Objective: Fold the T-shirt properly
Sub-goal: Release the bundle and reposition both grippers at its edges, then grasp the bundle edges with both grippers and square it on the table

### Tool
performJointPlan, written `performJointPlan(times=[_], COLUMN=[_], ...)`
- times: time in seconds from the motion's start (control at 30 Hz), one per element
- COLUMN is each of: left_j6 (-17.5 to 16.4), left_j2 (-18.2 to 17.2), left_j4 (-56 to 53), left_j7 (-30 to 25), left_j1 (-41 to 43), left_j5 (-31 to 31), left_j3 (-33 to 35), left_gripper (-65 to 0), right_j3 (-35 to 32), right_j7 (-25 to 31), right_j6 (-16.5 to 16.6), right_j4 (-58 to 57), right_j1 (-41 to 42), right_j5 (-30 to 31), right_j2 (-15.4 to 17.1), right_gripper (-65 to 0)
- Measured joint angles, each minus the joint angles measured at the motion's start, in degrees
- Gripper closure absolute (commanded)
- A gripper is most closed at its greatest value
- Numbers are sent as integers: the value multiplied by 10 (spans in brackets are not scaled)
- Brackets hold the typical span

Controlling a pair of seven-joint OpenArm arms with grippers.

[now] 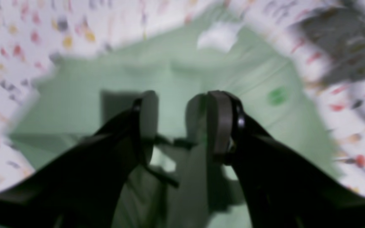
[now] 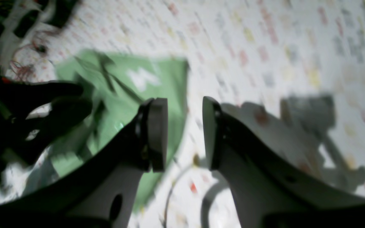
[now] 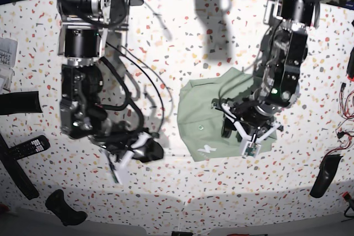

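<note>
Base view: left claw [image 3: 245, 132] hovers open over folded T-shirt [image 3: 199, 109].

From my remote seat this reads as a robotics lab bench, not a home. I see a speckled terrazzo-pattern tabletop [image 3: 182, 31] with two black motorised arms mounted along the twelve o'clock edge, loose black cables [image 3: 138, 89] trailing across it, red wiring [image 3: 345, 109] at three o'clock, and black remotes [image 3: 25, 147] at nine o'clock.

Base overhead; wrists close, blurry; all share T-shirt [image 3: 204, 120].
</note>
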Motion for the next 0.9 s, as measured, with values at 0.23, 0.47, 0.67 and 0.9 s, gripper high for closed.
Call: performJointPlan(times=[0.23, 0.47, 0.67, 0.9], left_j6=[-5, -4, -7, 18], left_j2=[1, 0, 0, 0], left_j4=[164, 166, 166, 124], left_j7=[4, -28, -61, -105], left_j1=[113, 208, 232, 229], left_j5=[1, 3, -9, -7], left_j3=[0, 0, 0, 0], left_gripper=[-230, -230, -230, -230], right_j3=[-73, -99, -99, -99], right_j7=[29, 96, 211, 270], right_j6=[-33, -33, -35, -35], right_j4=[0, -84, -306, -372], right_j1=[29, 62, 135, 191], right_j5=[-21, -112, -218, -279], right_j2=[0, -64, -99, -106], right_gripper=[-180, -180, -180, -180])
